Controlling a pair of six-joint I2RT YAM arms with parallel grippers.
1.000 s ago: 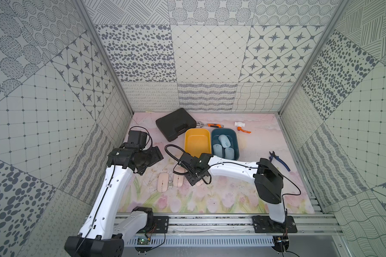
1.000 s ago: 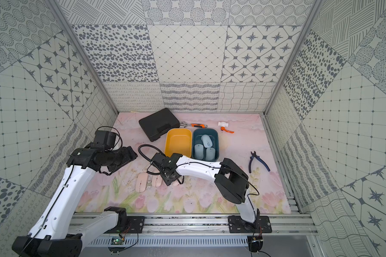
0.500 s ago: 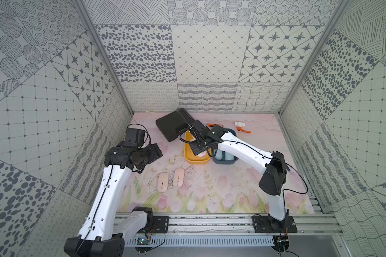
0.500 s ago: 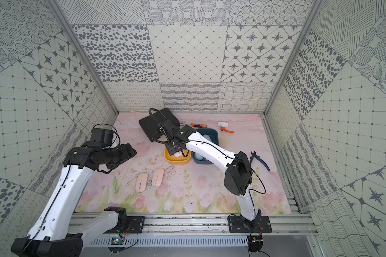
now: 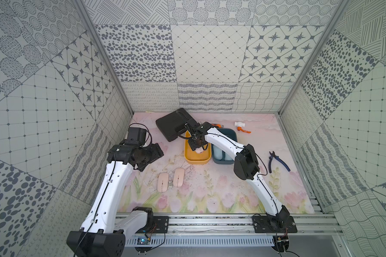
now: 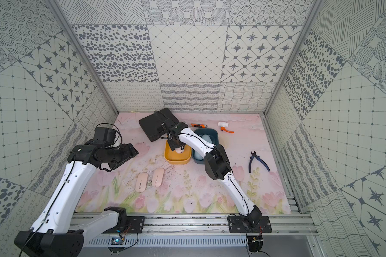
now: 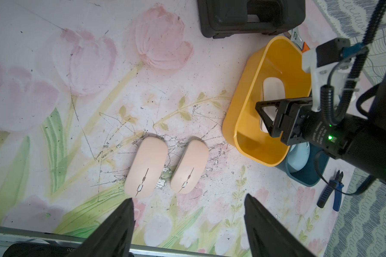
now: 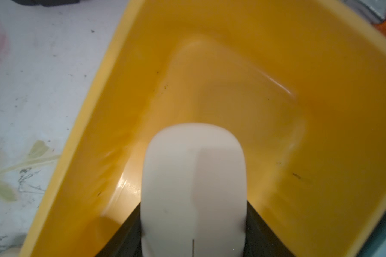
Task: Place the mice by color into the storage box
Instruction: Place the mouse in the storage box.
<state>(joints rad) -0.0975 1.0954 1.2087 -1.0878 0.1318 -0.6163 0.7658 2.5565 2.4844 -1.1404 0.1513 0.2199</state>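
Note:
My right gripper [image 8: 194,203] is shut on a pale pink mouse [image 8: 194,189] and holds it inside the yellow bin [image 8: 321,89] of the storage box, low over the bin floor. Both top views show this gripper [image 5: 196,144] above the yellow bin [image 6: 177,161]. Two more pink mice [image 7: 146,165] [image 7: 191,165] lie side by side on the mat, also in a top view [image 5: 162,182] [image 5: 178,177]. Light blue mice [image 6: 206,139] lie in the dark teal bin [image 5: 223,161] beside the yellow one. My left gripper [image 7: 188,200] hangs open and empty above the mat, near the pink pair.
A black case [image 5: 173,123] lies at the back, touching the yellow bin's far corner. Blue-handled pliers [image 5: 277,161] lie on the mat to the right. An orange-handled wrench [image 6: 197,125] and a white and orange fitting [image 5: 241,127] sit near the back wall.
My right gripper has carried a pink mouse from the mat beside the other two back to the yellow bin and lowered it in. The left arm has hardly moved.

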